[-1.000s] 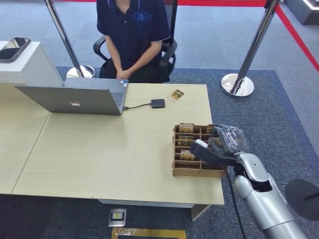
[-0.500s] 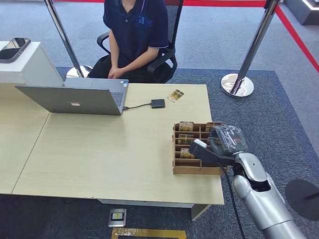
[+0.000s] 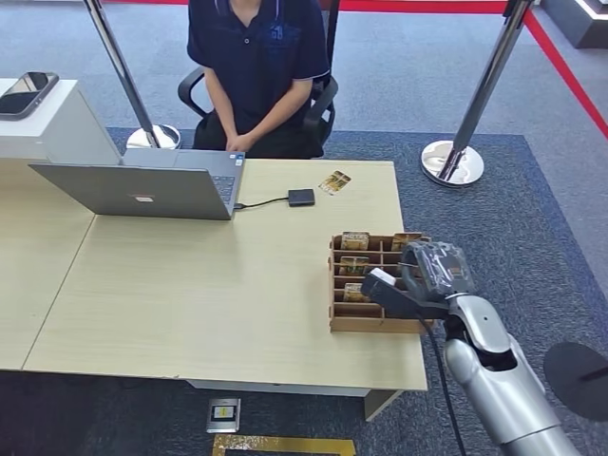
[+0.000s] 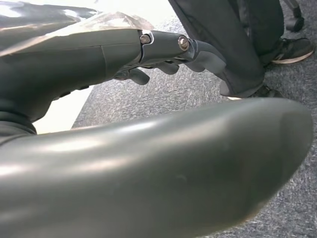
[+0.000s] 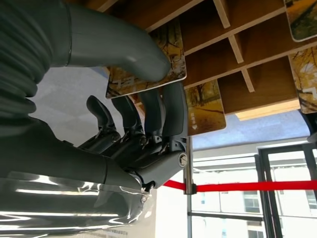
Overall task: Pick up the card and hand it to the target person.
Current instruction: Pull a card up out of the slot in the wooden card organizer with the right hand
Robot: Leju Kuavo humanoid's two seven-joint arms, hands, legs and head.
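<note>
Over table (image 3: 215,285), right hand (image 3: 423,275) pinches card (image 5: 149,69) at rack (image 3: 358,323).

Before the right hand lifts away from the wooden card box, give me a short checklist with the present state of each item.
1. Card pinched between thumb and fingers of the right hand: ok.
2. Card free of its slot in the wooden box: cannot tell.
3. One card only in the pinch: cannot tell; a second card lies close behind the fingers.
4. Person seated at the far side of the table: ok.
5. Person's hand held out to take it: not ok, hands rest by the laptop.
6. Left hand holds nothing: ok.
</note>
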